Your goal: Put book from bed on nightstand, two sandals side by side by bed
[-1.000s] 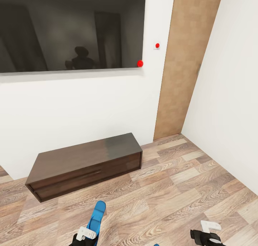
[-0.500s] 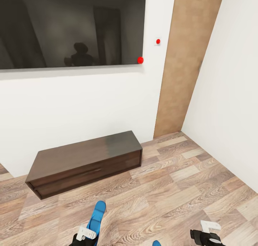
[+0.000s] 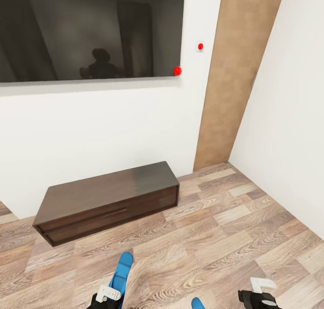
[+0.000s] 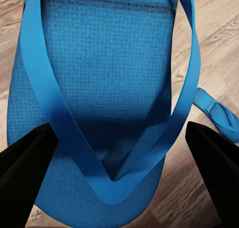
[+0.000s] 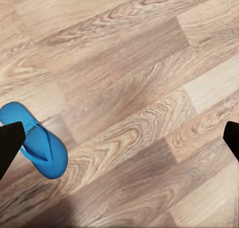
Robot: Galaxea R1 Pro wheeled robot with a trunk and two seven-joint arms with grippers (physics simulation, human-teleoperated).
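My left hand [image 3: 108,296] grips one blue sandal [image 3: 121,270] by its toe end, clear of the floor [image 3: 216,237] for carrying. My right hand [image 3: 257,294] hangs spread wide and unloaded, ready for the second sandal [image 5: 41,145] lying flat on the planks near it. The long dark bench [image 3: 108,201] stands against the wall ahead.

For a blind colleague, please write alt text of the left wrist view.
A bright blue sandal sits close between the left gripper's dark fingers, its V-shaped strap towards the camera. A second blue sandal lies beyond on the wood-plank floor.
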